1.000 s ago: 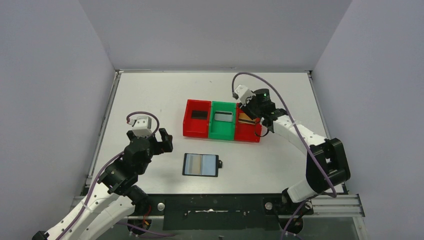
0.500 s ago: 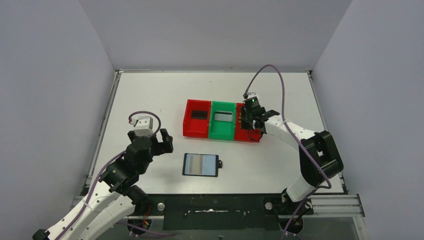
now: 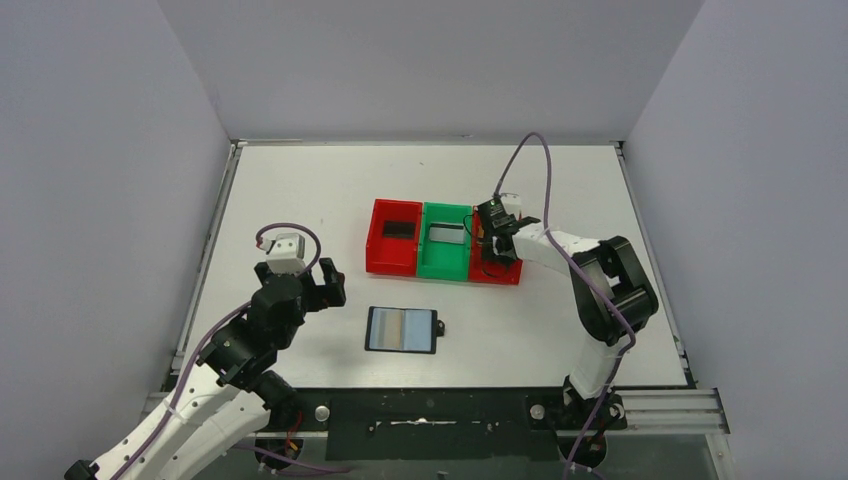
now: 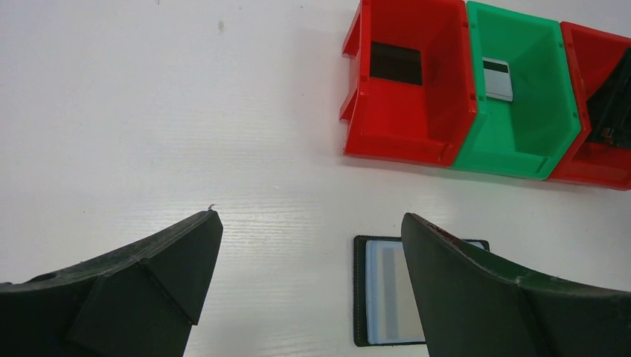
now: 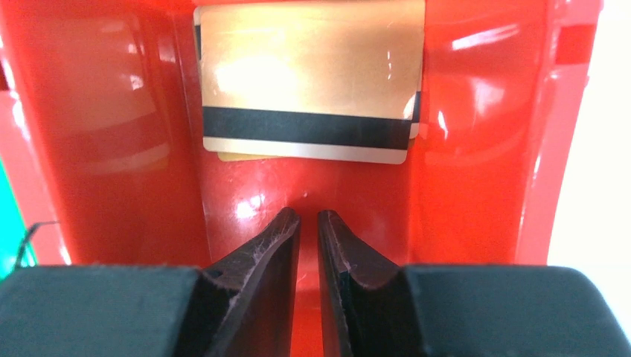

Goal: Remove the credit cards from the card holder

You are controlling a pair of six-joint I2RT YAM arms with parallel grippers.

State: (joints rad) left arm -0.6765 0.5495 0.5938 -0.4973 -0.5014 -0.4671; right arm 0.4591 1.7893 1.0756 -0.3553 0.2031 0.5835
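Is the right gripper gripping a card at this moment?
No; the right gripper is nearly closed on nothing, and the gold card lies in the red tray beyond its tips.

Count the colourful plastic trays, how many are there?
3, touching in a row: the left red plastic tray, the green plastic tray in the middle, and the right red plastic tray, where the right pincer reaches in.

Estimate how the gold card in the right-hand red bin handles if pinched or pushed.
The gold card looks thin and flat, so probably light and fairly stiff. It lies in the glossy red bin, so a push likely slides it. A second card peeks out beneath; both may shift together.
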